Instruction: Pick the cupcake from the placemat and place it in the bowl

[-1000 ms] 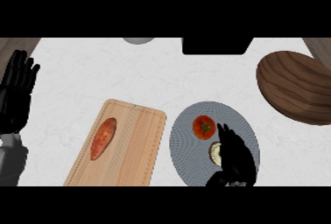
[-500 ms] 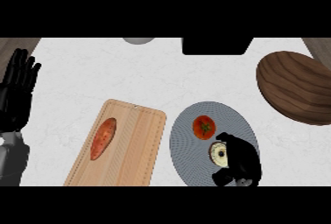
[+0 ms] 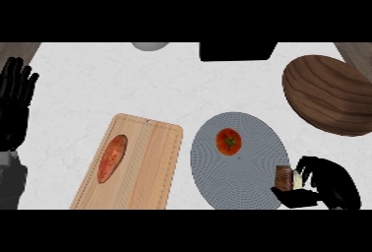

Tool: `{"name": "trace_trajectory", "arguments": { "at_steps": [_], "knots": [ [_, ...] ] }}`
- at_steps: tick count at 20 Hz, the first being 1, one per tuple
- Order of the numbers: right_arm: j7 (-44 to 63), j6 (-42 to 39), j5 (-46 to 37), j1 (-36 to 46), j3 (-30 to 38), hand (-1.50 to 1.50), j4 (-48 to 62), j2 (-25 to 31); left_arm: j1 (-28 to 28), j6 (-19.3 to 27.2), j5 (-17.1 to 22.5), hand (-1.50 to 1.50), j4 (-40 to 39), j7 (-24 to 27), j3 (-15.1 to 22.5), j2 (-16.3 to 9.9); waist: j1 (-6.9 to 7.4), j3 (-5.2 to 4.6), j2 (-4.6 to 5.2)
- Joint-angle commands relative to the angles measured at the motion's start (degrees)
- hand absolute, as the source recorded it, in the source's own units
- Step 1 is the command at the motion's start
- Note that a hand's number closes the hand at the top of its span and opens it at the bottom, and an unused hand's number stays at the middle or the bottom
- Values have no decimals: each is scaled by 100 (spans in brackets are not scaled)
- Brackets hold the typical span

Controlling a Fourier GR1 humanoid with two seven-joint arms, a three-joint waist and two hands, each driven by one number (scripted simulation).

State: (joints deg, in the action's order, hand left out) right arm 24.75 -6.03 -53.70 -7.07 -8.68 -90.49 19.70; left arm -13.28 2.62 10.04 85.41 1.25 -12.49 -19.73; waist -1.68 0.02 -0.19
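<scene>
The cupcake (image 3: 285, 177), brown wrapper with pale top, sits at the right rim of the round grey placemat (image 3: 225, 172), low in the head view. My right hand (image 3: 327, 184) is curled round it from the right, thumb below and fingers above, hiding much of it. The dark wooden bowl (image 3: 328, 94) lies at the upper right, well above that hand. My left hand (image 3: 16, 103) rests open at the left edge, fingers up.
A red tomato (image 3: 229, 141) lies on the placemat's upper part. A wooden cutting board (image 3: 145, 162) left of the mat carries a sweet potato (image 3: 112, 158). A black box (image 3: 238, 50) and a grey round object (image 3: 150, 46) stand at the far edge.
My right hand has shifted right, from over the placemat to its right rim, taking the cupcake with it. The left hand has stayed still.
</scene>
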Motion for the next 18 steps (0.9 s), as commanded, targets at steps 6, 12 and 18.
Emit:
{"name": "trace_trajectory", "arguments": {
  "at_steps": [6, 12, 18],
  "knots": [
    [-2177, -303, 1201, -330, 2259, 150, 1469, 2478, 114, 4, 51, 0, 72, 27, -110, -34, -136, 66, 28],
    [-3745, -20, 1684, -97, 3418, 150, 3003, 3571, 54, -19, 53, 0, 20, 40, 21, 104, 22, 69, 65],
    [-5733, -180, 2436, 77, 4295, 150, 4285, 4374, -25, -3, 23, 0, 36, -6, -7, 34, 56, 53, 21]
  ]
}}
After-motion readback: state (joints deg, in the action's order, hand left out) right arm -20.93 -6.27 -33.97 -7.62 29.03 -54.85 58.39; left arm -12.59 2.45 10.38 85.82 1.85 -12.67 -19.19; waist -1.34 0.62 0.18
